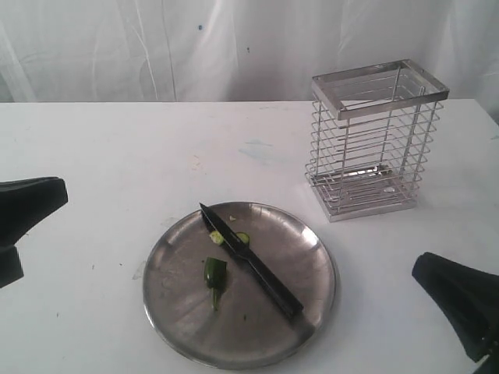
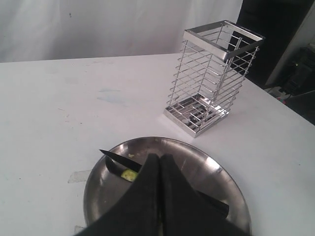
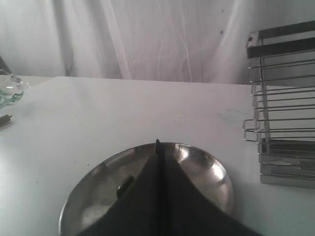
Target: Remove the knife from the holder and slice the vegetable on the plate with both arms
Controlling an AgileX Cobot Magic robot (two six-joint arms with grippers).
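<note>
The knife (image 1: pixel 251 261) lies flat and diagonal across the steel plate (image 1: pixel 304 249), its tip toward the far rim, with nothing holding it. Beside the blade lies the green vegetable (image 1: pixel 214 277), and cut slices (image 1: pixel 217 238) sit against the blade. The wire holder (image 1: pixel 374 140) stands with nothing in it at the back right. My left gripper (image 1: pixel 58 193) hovers at the left edge, shut and holding nothing. My right gripper (image 1: pixel 425 269), near the front right, is the same. In the left wrist view, the shut fingers (image 2: pixel 160 158) cover part of the knife (image 2: pixel 115 158). In the right wrist view, the vegetable (image 3: pixel 124 186) and knife tip (image 3: pixel 157 144) show.
A white table (image 1: pixel 117 148) carries everything, with a white curtain behind it. At one table edge in the right wrist view lies a clear glass object (image 3: pixel 10 91). The holder (image 2: pixel 211 78) stands a short way beyond the plate (image 2: pixel 216 167).
</note>
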